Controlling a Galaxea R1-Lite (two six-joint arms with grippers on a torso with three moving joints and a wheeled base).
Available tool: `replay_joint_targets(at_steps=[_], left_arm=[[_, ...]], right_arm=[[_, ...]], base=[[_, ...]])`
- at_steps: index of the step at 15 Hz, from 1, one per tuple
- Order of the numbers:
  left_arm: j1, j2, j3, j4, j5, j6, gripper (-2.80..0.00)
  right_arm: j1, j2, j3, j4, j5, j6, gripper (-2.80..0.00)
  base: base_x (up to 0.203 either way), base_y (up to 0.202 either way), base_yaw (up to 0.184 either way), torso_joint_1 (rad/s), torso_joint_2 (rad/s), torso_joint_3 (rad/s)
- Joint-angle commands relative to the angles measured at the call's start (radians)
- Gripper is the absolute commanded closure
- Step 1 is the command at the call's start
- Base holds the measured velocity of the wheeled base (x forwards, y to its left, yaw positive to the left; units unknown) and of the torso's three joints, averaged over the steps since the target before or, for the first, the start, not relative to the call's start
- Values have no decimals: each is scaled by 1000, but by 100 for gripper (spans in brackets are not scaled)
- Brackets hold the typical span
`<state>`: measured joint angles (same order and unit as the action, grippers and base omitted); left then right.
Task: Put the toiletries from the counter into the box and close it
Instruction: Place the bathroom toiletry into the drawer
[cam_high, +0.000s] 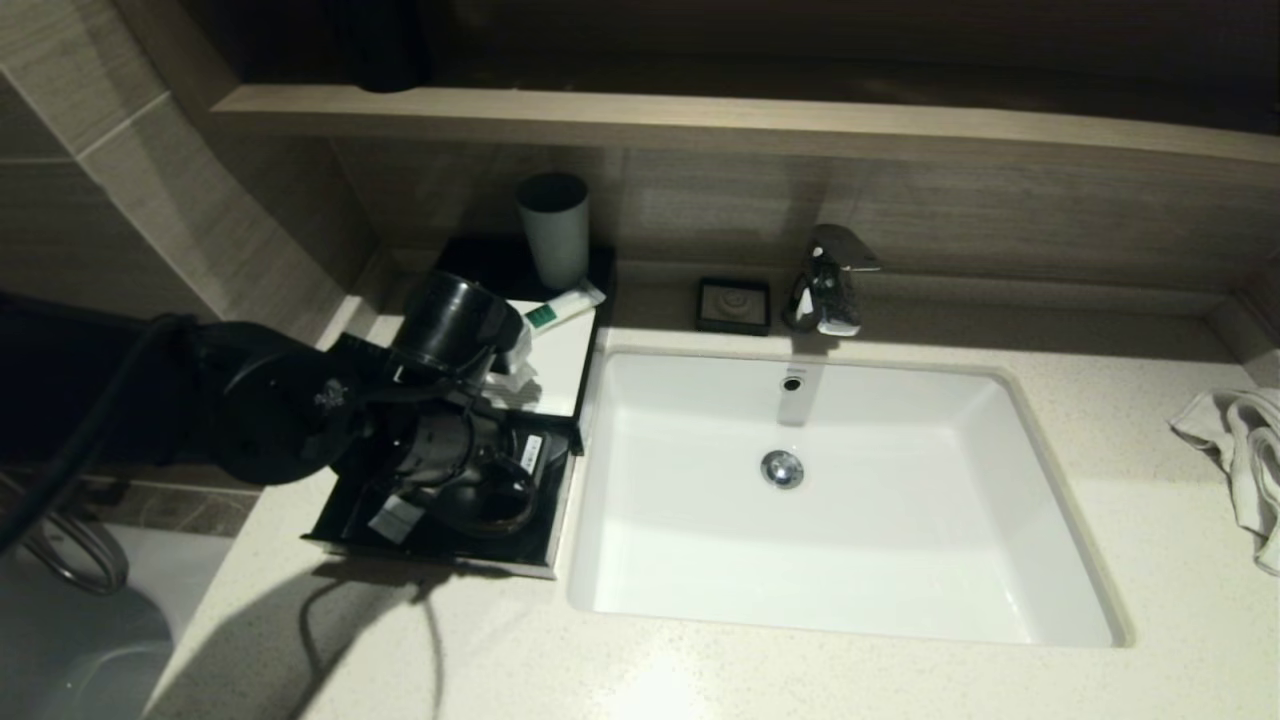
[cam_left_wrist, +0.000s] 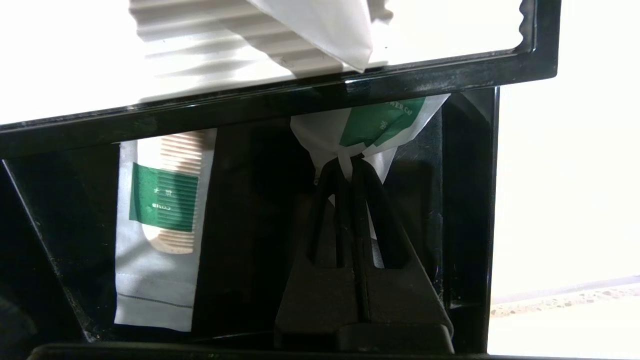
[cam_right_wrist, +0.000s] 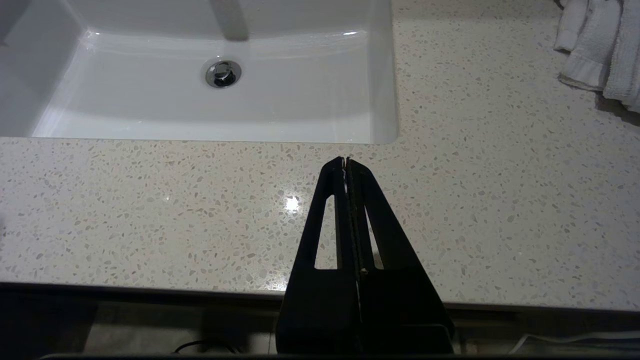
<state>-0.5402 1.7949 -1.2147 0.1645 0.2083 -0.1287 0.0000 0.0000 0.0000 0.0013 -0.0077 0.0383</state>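
Observation:
The black box (cam_high: 545, 520) stands open on the counter left of the sink, with my left arm (cam_high: 300, 400) over it. In the left wrist view my left gripper (cam_left_wrist: 345, 162) is inside the box (cam_left_wrist: 470, 200), shut on the edge of a white and green packet (cam_left_wrist: 372, 125). A packaged comb (cam_left_wrist: 160, 220) lies on the box floor to one side. Behind the box is a white panel (cam_high: 555, 365) with a toothpaste tube (cam_high: 562, 305) and another white packet (cam_left_wrist: 325, 25). My right gripper (cam_right_wrist: 346, 161) is shut and empty above the counter's front edge.
A grey cup (cam_high: 553, 230) stands on a black tray behind the box. A soap dish (cam_high: 733, 303) and the faucet (cam_high: 830, 280) are at the back of the white sink (cam_high: 1000, 420). A crumpled towel (cam_high: 1240, 450) lies at the far right.

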Motion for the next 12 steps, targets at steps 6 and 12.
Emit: replay_joint_targets(at_steps=[6,12], left_arm=[[-1,-20,7,1,4,-9,-280],[0,-82,13,2,6,-11,-280]], right_arm=[[0,2,0,0,0,0,0],[0,2,0,0,0,0,0]], base=[[0,0,0,0,0,0],[0,0,0,0,0,0]])
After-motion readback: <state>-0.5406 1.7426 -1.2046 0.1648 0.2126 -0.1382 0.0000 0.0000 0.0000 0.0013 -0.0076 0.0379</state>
